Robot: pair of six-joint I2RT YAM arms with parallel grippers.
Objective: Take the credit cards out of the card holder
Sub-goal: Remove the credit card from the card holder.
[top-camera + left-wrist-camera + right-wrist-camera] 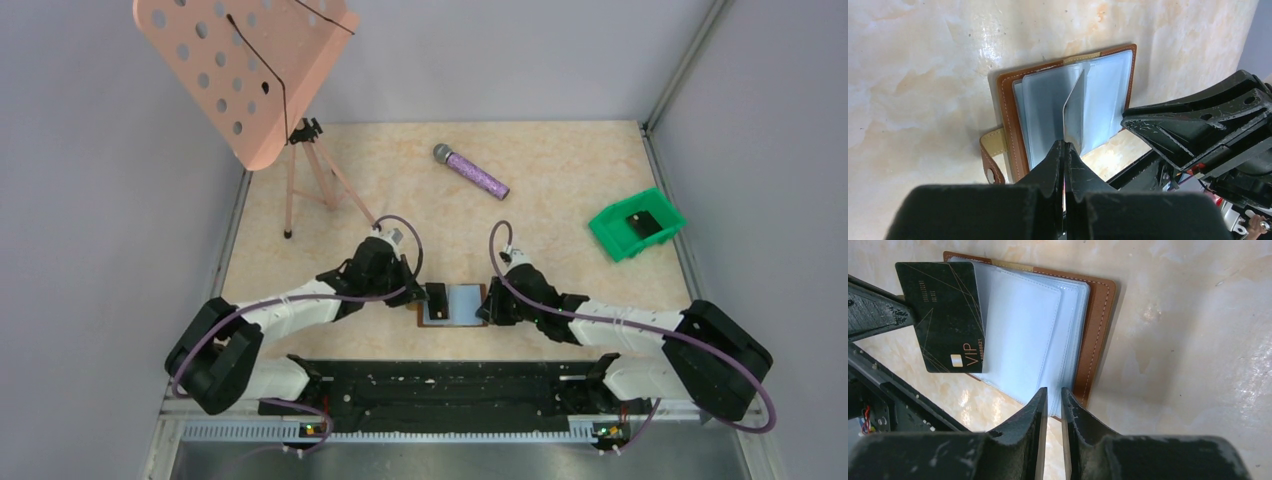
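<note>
Left gripper (1065,148) pinches a page with a black card (944,315) in the holder (1099,325), which lies open between my arms. My right gripper (1054,399) is nearly closed at its edge, hold unclear. Next: lay the page down flat.

Surface under inspection is a table (560,240) with a beige, marble-patterned top; the finish is glossy, and glare patches show in both wrist views. A pink perforated music stand (240,70) sits on a tripod (310,185) at the far corner. The back wall (520,50) directly behind the stand is plain grey. The side wall (90,200) just beside the stand is grey. The opposite wall (770,120), across the table from the stand, is likewise grey. A metal post (685,60) occupies the far corner opposite the stand. Lighting is even and shadows are soft.
</note>
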